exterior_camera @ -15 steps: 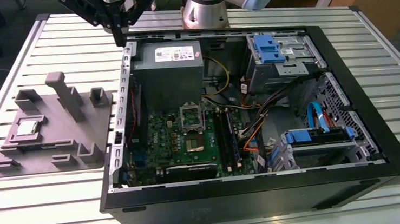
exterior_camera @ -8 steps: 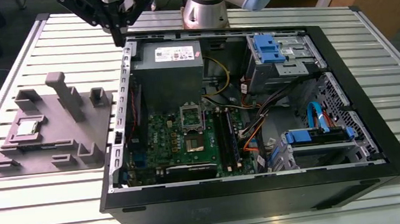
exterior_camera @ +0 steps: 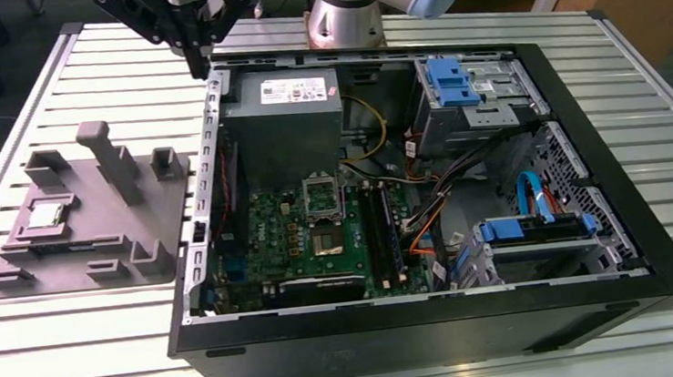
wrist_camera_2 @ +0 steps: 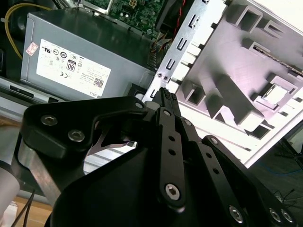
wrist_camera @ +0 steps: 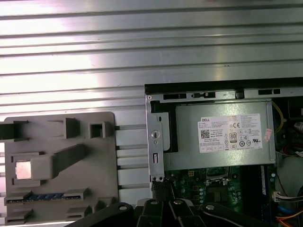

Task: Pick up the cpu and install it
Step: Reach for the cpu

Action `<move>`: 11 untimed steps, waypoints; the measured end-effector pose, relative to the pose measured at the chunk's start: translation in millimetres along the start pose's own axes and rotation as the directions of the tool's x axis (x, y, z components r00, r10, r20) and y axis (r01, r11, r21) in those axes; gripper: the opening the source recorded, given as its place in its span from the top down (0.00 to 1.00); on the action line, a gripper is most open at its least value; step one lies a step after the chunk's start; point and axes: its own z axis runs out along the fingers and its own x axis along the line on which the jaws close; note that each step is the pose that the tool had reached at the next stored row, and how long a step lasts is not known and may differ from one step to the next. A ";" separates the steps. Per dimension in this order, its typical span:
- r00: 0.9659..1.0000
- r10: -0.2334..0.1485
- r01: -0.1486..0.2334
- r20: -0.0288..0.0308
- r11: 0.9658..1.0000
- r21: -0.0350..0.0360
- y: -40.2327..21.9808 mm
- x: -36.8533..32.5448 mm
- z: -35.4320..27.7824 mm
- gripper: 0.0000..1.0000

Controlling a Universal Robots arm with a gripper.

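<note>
The gripper (exterior_camera: 197, 65) has its fingers pressed together with nothing between them, as the second wrist view shows where the black fingertips (wrist_camera_2: 164, 93) meet in a point. It hangs over the corner of the open computer case (exterior_camera: 634, 245), by the grey power supply (exterior_camera: 282, 120); whether it touches the case's edge cannot be told. The cpu (exterior_camera: 46, 215) lies well apart from it, flat in a square recess of the grey plate (exterior_camera: 75, 266) on the slatted table (exterior_camera: 83, 357) beside the case, its silver top facing up.
</note>
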 end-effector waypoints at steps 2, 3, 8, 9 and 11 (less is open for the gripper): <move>1.000 0.000 0.000 0.000 1.000 0.000 0.0 0.6 0.0 0.90; 1.000 0.000 0.000 0.000 1.000 0.000 -0.1 1.0 0.0 0.90; 1.000 0.000 0.000 0.000 1.000 0.000 -0.2 2.1 -0.1 0.90; 1.000 0.000 0.000 0.000 1.000 0.000 -0.2 2.3 -0.1 0.90; 1.000 0.000 0.000 0.000 1.000 0.000 -0.2 2.7 0.0 0.90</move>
